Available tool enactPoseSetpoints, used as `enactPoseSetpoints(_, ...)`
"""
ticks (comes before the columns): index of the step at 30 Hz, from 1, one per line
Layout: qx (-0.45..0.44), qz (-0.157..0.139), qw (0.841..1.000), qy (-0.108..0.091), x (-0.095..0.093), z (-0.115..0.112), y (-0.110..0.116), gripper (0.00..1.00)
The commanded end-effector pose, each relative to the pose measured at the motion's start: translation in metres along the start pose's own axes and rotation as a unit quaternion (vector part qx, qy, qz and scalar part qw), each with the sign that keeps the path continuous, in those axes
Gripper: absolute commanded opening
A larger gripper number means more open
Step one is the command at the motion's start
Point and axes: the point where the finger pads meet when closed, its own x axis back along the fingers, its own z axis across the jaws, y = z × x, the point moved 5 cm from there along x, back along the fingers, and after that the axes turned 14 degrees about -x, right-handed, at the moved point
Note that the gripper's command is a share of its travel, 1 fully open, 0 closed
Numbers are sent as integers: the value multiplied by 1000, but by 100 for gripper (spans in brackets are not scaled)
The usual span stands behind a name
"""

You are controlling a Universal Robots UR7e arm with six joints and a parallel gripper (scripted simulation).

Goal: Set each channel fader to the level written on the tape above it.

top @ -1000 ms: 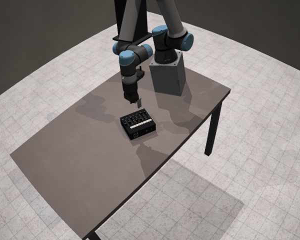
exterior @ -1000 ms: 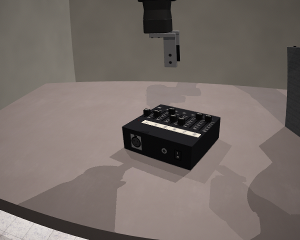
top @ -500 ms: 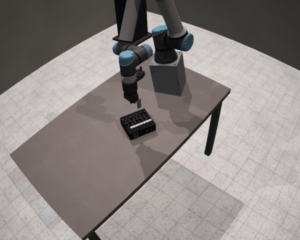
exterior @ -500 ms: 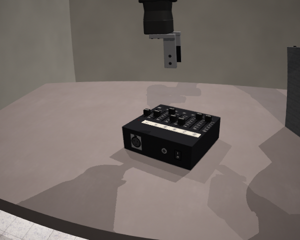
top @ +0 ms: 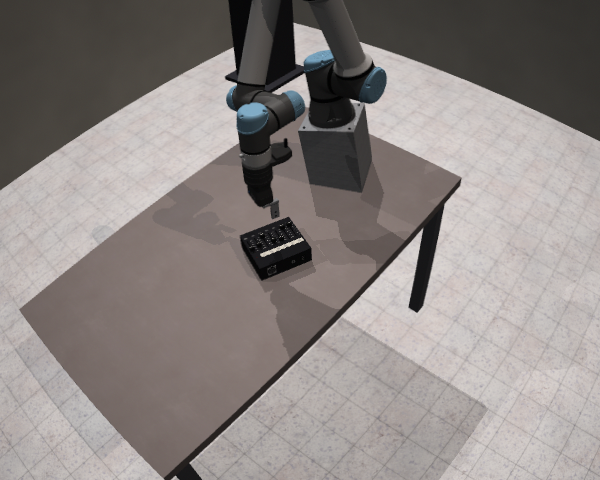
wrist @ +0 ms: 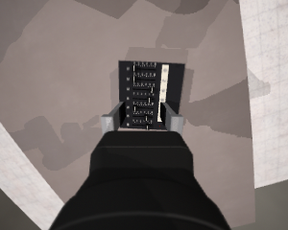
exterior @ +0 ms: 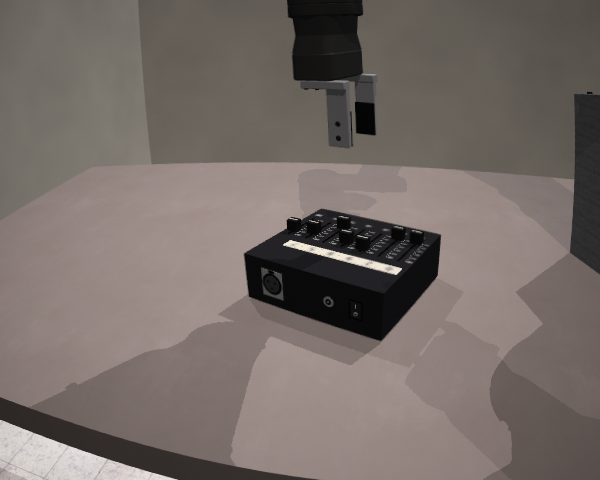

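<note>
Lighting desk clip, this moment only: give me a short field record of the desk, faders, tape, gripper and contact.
desk: black lighting desk standing flat on the brown table
faders: a row of black fader caps on the top face, at differing positions; levels too small to read
tape: pale strip along the top face near the front panel; writing not legible
front panel: round connector, small socket and a rocker switch
gripper: gripper open, holding nothing, pointing down
contact: none; fingers hang well above the desk, over its far side
</note>
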Motion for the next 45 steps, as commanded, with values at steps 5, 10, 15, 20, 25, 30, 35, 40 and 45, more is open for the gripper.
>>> enactPoseSetpoints(5, -205, -9, 979, -15, -17, -12, 2, 100)
enactPoseSetpoints(10, -276, -13, 961, -19, -22, -17, 3, 100)
enactPoseSetpoints(15, -391, -20, 920, -25, -32, -25, 5, 100)
enactPoseSetpoints(20, -487, -28, 872, -29, -40, -34, 8, 100)
enactPoseSetpoints(25, -561, -35, 827, -31, -46, -40, 11, 100)
enactPoseSetpoints(30, -622, -41, 781, -33, -50, -47, 13, 100)
enactPoseSetpoints(35, -673, -47, 737, -34, -54, -53, 15, 100)
enactPoseSetpoints(40, -704, -51, 707, -34, -57, -57, 16, 100)
enactPoseSetpoints(45, -714, -52, 697, -34, -58, -59, 17, 100)
